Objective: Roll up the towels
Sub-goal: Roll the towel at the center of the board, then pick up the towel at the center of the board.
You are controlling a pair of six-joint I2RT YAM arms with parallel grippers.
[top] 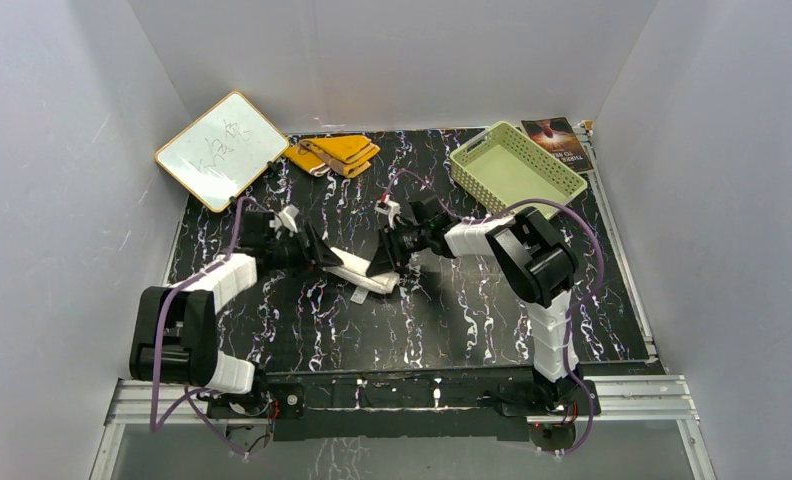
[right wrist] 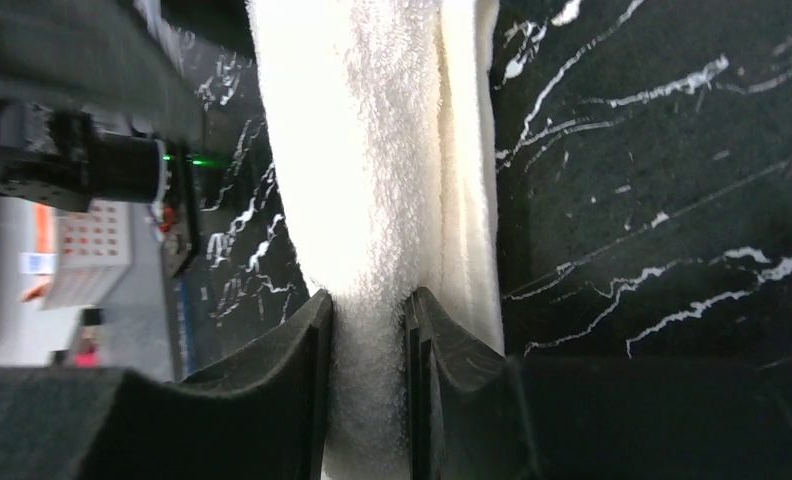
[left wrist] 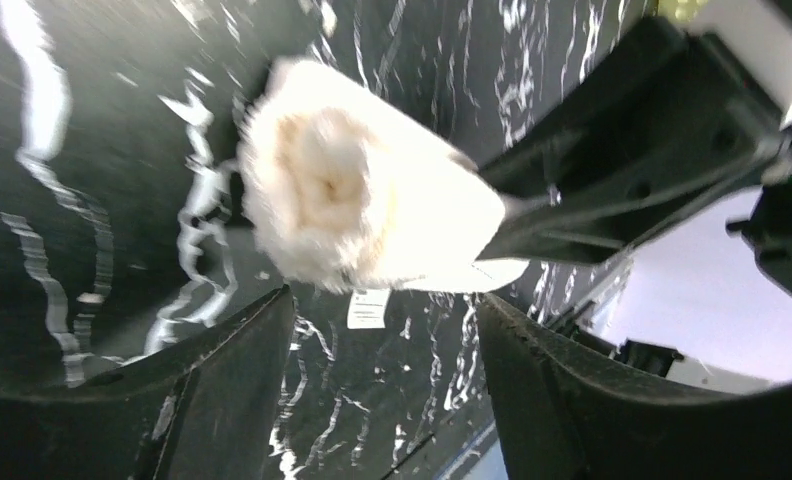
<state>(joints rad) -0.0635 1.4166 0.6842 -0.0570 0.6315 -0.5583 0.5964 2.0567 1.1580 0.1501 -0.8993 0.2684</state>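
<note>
Bare marbled table (top: 422,330) runs from the roll to your near edge; the basket (top: 517,165) fills the far right corner. Mid-table, the right gripper (right wrist: 367,300) pinches the rolled cream towel (top: 360,272). The left gripper (left wrist: 382,298) stands spread at its other end, possibly not touching. The mustard towel (top: 337,152) lies at the far edge. The tag (left wrist: 369,308) is unreadable.

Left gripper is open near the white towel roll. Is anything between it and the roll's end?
Nothing visible. The left gripper has its fingers spread and faces the spiral end of the white towel, with only bare table between them. The right gripper is shut on the roll's other end, beyond it, not in the path.
</note>
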